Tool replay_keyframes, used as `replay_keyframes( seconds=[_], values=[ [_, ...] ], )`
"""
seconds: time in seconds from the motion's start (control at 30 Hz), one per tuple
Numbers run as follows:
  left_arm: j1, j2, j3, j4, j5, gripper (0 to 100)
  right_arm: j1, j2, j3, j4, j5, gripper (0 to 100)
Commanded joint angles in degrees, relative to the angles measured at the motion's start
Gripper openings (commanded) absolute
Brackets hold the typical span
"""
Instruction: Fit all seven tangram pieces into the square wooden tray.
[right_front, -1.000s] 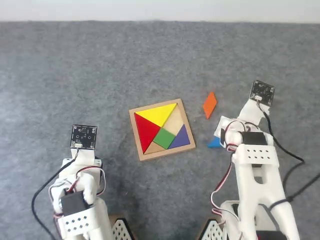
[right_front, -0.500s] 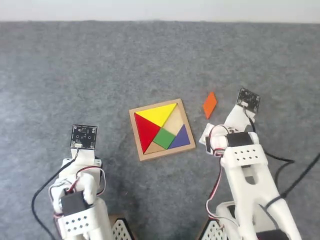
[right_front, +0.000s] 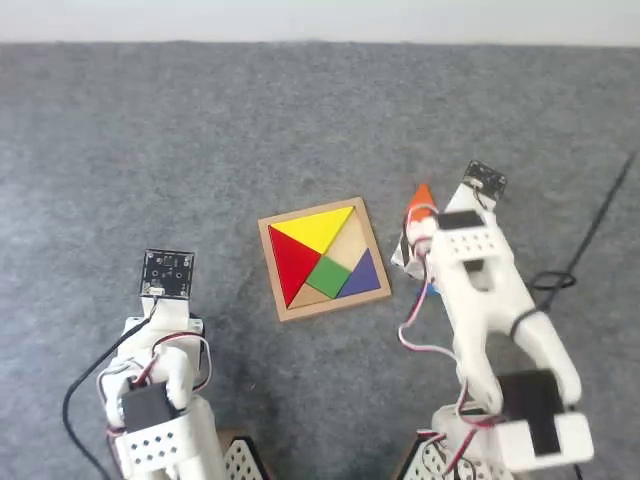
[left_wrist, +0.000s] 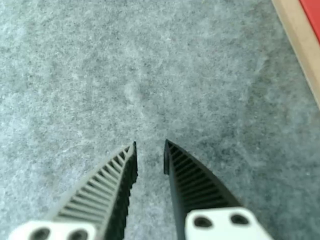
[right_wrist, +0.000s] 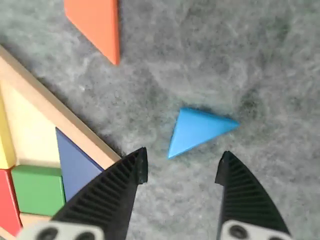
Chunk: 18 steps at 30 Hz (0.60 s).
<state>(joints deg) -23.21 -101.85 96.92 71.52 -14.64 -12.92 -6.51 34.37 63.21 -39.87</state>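
Note:
The square wooden tray (right_front: 275, 268) holds a yellow triangle (right_front: 315, 228), a red triangle (right_front: 290, 262), a green square (right_front: 328, 277) and a dark blue triangle (right_front: 362, 275). Bare wood shows beside the yellow piece. On the carpet right of the tray lie an orange parallelogram (right_wrist: 97, 25) and a light blue triangle (right_wrist: 197, 130). My right gripper (right_wrist: 182, 161) hangs open just short of the blue triangle, its tips wider than the piece. The right arm (right_front: 465, 250) covers part of the orange parallelogram (right_front: 421, 194). My left gripper (left_wrist: 150, 146) is almost closed, empty, over bare carpet.
Grey carpet covers the table. The tray's corner (right_wrist: 50, 112) lies close to the right gripper's left finger. A tray edge (left_wrist: 300, 40) shows in the left wrist view. The left arm (right_front: 160, 350) sits folded at the near left, well short of the tray.
The right arm has swung left and stretched forward towards the tray's right side. It now covers the blue triangle and part of the orange piece from above. The left arm has not moved.

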Motion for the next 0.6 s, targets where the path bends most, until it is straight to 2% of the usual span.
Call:
replay_keyframes(
  seconds=[0.0, 0.27, 0.57],
  values=[
    [-0.4, -0.7, -0.4, 0.4, -0.5, 9, -0.1, 0.1, -6.8, 6.8, -0.3, 22.6],
    [-0.4, -0.7, -0.4, 0.4, -0.5, 9, 0.4, 0.5, -5.1, 10.0, 2.6, 22.4],
    [-0.4, -0.7, -0.4, 0.4, -0.5, 9, 1.6, 0.6, -4.0, 9.9, 2.5, 22.3]
  ],
)
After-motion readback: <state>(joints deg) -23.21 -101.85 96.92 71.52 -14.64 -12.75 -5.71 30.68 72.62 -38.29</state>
